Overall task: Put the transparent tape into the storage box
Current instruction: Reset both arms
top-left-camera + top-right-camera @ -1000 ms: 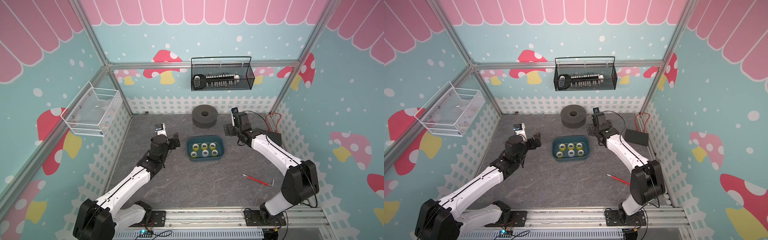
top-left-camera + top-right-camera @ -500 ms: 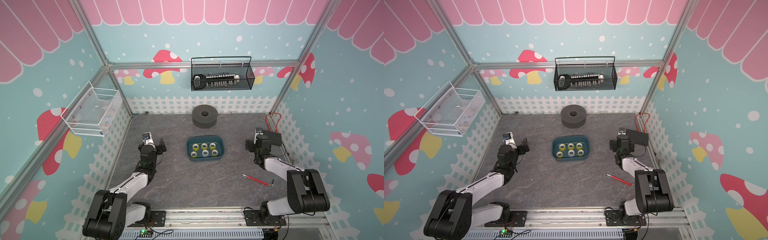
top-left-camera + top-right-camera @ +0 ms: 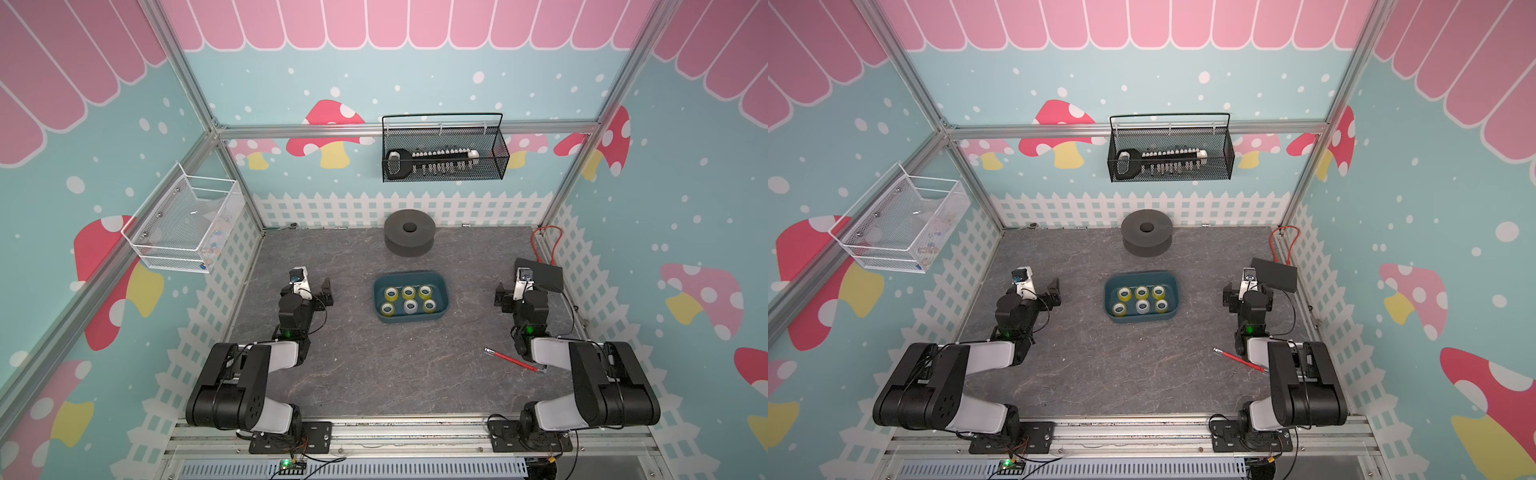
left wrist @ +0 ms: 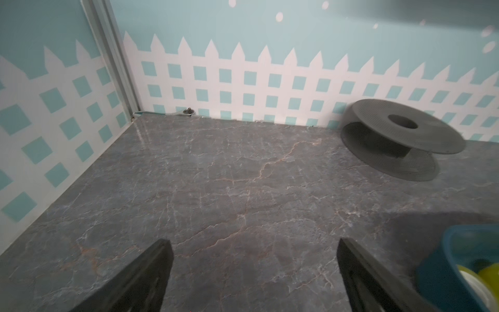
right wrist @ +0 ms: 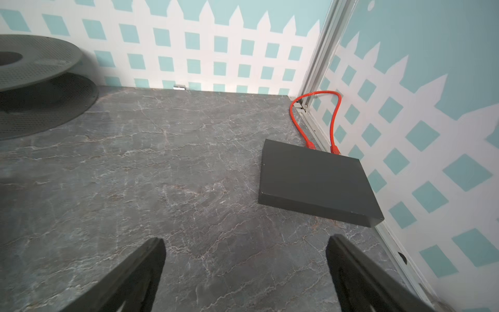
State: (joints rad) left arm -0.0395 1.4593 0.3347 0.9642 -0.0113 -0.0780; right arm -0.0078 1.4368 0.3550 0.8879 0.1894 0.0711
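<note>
The storage box (image 3: 409, 319), a shallow dark teal tub, sits mid-table in both top views (image 3: 1140, 318). Several rolls of transparent tape (image 3: 410, 306) lie inside it in two rows, holes up, most of them yellowish. My left gripper (image 3: 311, 291) rests low to the left of the box, open and empty. In the left wrist view its fingers (image 4: 253, 243) frame bare table, with the box's rim (image 4: 448, 243) and a yellow roll (image 4: 488, 272) at the frame's edge. My right gripper (image 3: 519, 293) sits to the right of the box, open; in the right wrist view nothing lies between its fingers (image 5: 245, 240).
A black spool (image 3: 409, 239) stands behind the box near the back wall. A flat black box (image 3: 540, 272) with a red cable (image 3: 548, 245) lies by the right wall. A red-handled tool (image 3: 509, 359) lies front right. A black mesh basket (image 3: 442, 153) and a white one (image 3: 183, 228) hang on the walls.
Both arms have drawn back from beside the box toward the front and folded low at the table's sides. Both grippers stayed open and empty.
</note>
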